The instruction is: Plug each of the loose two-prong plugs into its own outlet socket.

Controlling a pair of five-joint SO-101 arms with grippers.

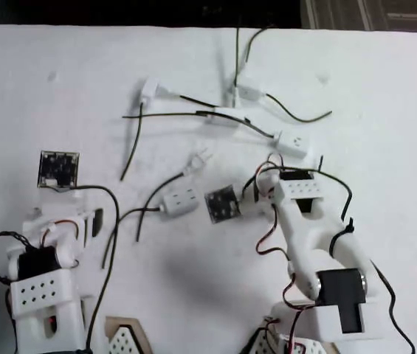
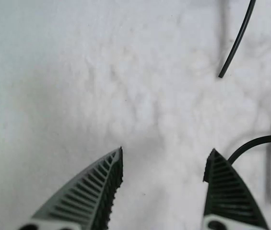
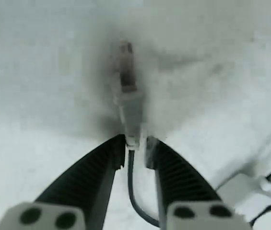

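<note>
While the left claw (image 2: 166, 153) gapes, the right claw (image 3: 135, 143) clenches the plug (image 3: 129, 103) — its rear; prongs point ahead.

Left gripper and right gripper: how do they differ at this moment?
The left gripper is wide open; the right gripper is nearly closed. The left gripper holds nothing, above the white table; the right gripper pinches the cord end of a plug. Both have dark ribbed fingers.

The plug (image 3: 127, 91) just ahead of the right gripper (image 3: 135, 143) is too blurred to make out its prongs, its cord (image 3: 131, 191) slips behind the gripper, and the left arm (image 1: 42, 287) and right arm (image 1: 319, 243) are cut off at the high view's bottom edge.
</note>
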